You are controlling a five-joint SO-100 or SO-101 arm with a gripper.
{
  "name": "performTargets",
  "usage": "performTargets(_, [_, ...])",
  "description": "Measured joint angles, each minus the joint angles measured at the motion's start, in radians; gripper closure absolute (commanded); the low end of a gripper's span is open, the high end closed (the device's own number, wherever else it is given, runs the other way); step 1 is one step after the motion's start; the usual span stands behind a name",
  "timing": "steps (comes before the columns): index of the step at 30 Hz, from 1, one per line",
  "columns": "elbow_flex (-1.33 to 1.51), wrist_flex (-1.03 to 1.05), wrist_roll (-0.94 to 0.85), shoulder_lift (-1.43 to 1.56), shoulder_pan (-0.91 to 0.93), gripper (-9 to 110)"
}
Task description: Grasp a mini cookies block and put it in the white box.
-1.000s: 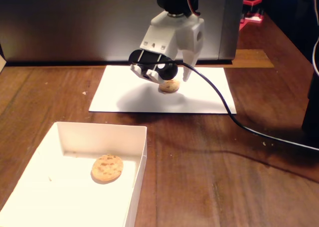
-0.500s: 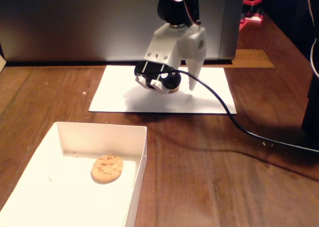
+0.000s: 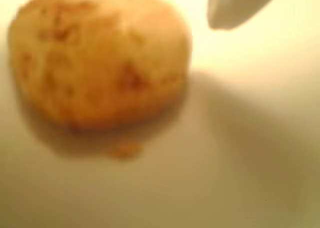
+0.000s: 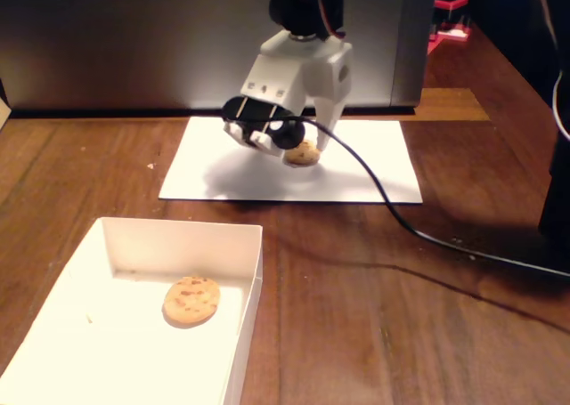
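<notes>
A round golden mini cookie (image 3: 100, 57) with dark chips lies on the white paper sheet (image 4: 365, 174) and fills the upper left of the blurred wrist view. It also shows in the fixed view (image 4: 305, 154), just under my gripper (image 4: 289, 147). The gripper hangs low over the sheet, its jaws apart on either side of the cookie. One white fingertip (image 3: 232, 10) shows at the top right of the wrist view, clear of the cookie; the other is out of that view. The white box (image 4: 227, 236) stands at the front left, with a second cookie (image 4: 191, 299) lying in it.
A black cable (image 4: 401, 222) runs from the gripper across the sheet and the brown wooden table (image 4: 374, 316) to the right. A dark grey panel (image 4: 134, 40) stands behind the sheet. A crumb (image 3: 125, 150) lies by the cookie.
</notes>
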Motion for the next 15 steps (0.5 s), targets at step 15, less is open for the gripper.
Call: performTargets(15, [-0.04, 0.086, 0.0, -0.018, 0.012, 64])
